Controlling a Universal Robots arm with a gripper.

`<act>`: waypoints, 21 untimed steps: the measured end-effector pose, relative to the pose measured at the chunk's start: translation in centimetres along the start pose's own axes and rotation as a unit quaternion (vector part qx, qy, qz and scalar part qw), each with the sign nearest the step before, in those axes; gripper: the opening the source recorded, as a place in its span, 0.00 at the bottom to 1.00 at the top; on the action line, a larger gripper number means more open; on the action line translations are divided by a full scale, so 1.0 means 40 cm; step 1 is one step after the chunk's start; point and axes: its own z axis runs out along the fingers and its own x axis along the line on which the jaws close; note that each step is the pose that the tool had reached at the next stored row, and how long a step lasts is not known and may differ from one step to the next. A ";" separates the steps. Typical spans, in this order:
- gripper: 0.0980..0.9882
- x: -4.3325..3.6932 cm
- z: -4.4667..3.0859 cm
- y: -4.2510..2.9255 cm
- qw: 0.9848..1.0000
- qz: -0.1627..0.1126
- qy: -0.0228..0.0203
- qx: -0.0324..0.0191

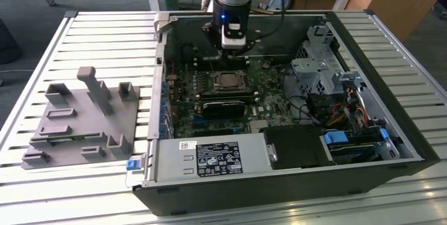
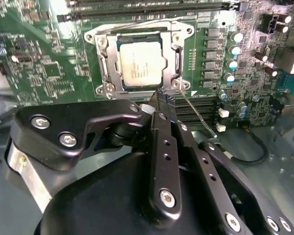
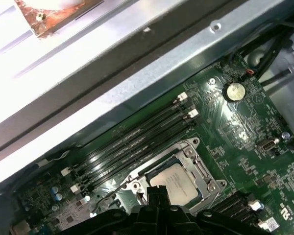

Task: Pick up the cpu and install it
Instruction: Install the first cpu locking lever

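The cpu (image 1: 227, 80) lies flat in the motherboard socket inside the open computer case, silvery top facing up. Both wrist views show the cpu (image 2: 139, 61) (image 3: 179, 186) seated inside the socket's metal frame (image 2: 103, 63). A thin wire lever (image 2: 198, 115) runs out from the socket's corner. My gripper (image 1: 234, 53) hangs just above the board beside the socket, on the side toward the case's back wall. Its black fingertips (image 2: 159, 95) (image 3: 157, 192) are pressed together with nothing between them, a short way off the chip's edge.
A grey plastic tray (image 1: 77, 120) with upright blocks sits on the slatted table at the exterior view's left. The case walls (image 1: 162, 78) ring the board. A power supply (image 1: 209, 157), a drive cage (image 1: 321, 73), cables (image 1: 349, 110) and memory slots (image 3: 132, 142) crowd the socket.
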 end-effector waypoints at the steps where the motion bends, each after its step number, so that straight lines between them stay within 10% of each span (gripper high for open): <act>1: 0.01 0.000 0.000 0.000 1.000 -0.004 0.000 -0.002; 6: 0.01 0.000 -0.001 0.000 1.000 -0.018 -0.013 -0.012; 14: 0.01 0.001 -0.022 0.001 0.999 -0.051 -0.011 -0.013; 21: 0.01 0.001 -0.021 0.001 0.993 -0.114 -0.008 -0.011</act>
